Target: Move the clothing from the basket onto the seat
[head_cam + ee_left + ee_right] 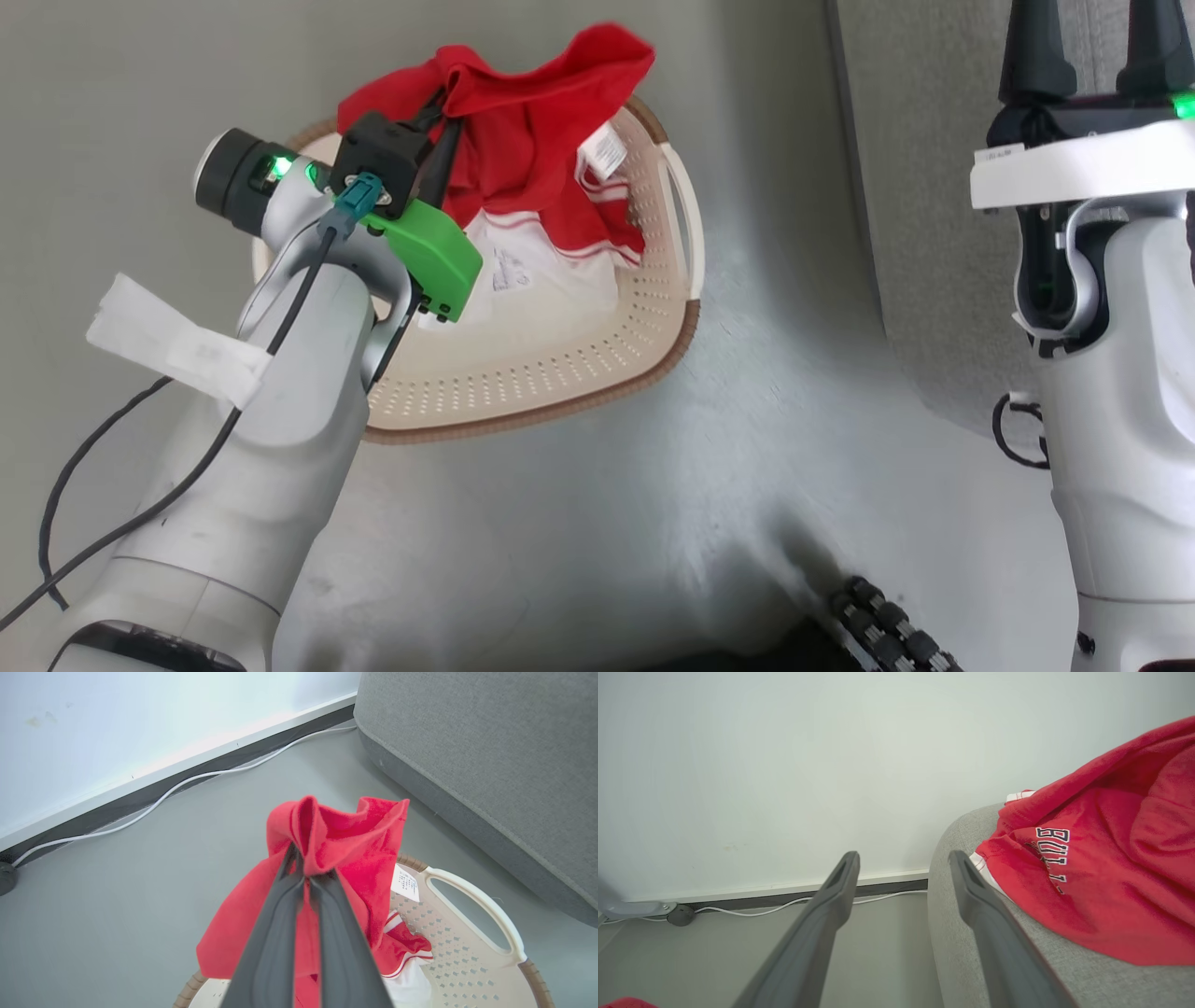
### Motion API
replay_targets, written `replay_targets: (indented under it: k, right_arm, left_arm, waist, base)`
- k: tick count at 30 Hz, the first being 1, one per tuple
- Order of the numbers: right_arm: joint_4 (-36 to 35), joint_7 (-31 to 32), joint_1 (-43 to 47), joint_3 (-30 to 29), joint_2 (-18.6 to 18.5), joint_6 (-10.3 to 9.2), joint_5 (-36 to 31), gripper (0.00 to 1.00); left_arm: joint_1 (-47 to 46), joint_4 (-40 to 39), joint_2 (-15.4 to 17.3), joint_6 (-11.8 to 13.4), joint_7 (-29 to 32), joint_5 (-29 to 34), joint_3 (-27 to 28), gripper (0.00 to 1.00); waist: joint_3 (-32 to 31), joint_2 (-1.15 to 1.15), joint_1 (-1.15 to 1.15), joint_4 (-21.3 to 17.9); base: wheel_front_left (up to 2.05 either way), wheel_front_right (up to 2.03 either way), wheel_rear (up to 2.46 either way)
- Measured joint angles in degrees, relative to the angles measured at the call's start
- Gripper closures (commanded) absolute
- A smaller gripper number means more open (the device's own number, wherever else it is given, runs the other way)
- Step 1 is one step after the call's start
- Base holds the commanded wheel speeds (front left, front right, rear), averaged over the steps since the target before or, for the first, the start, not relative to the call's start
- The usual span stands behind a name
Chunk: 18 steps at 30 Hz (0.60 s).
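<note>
Red clothing (532,121) with white trim hangs bunched from my left gripper (441,126), which is shut on it above the cream basket (560,364). In the left wrist view the red clothing (336,849) is pinched between the dark fingers (275,933), its lower part still trailing into the basket (472,947). My right gripper (1097,47) stands open over the grey seat (934,187). In the right wrist view the right gripper (903,858) is empty, beside another red garment (1101,877) with dark lettering lying on the seat (971,952).
A white cable (187,784) runs along the dark skirting below the white wall (140,714). Grey floor (653,523) surrounds the basket, and the seat's side (490,765) stands close to its right. A dark wheeled part of my base (887,625) shows at the bottom.
</note>
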Motion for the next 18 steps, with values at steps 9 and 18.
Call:
replay_targets:
  k: [9, 18]
  right_arm:
    - [2.3, 0.0, 4.5, -1.0, -0.1, 0.53, -0.5, 0.0]
    - [5.1, 0.0, 9.8, -1.5, 0.0, 1.53, -0.9, 0.0]
  left_arm:
    - [0.2, -4.2, -0.2, -0.3, 0.0, -0.4, 0.3, 1.0]
    - [4.0, -6.5, -0.4, -0.4, 0.0, -2.6, 1.2, 1.0]
  waist:
    - [-7.3, 0.0, 0.0, 3.3]
    - [-15.6, 0.0, 0.0, 6.4]
  base:
    - [0.0, 0.0, 0.0]
    - [0.0, 0.0, 0.0]
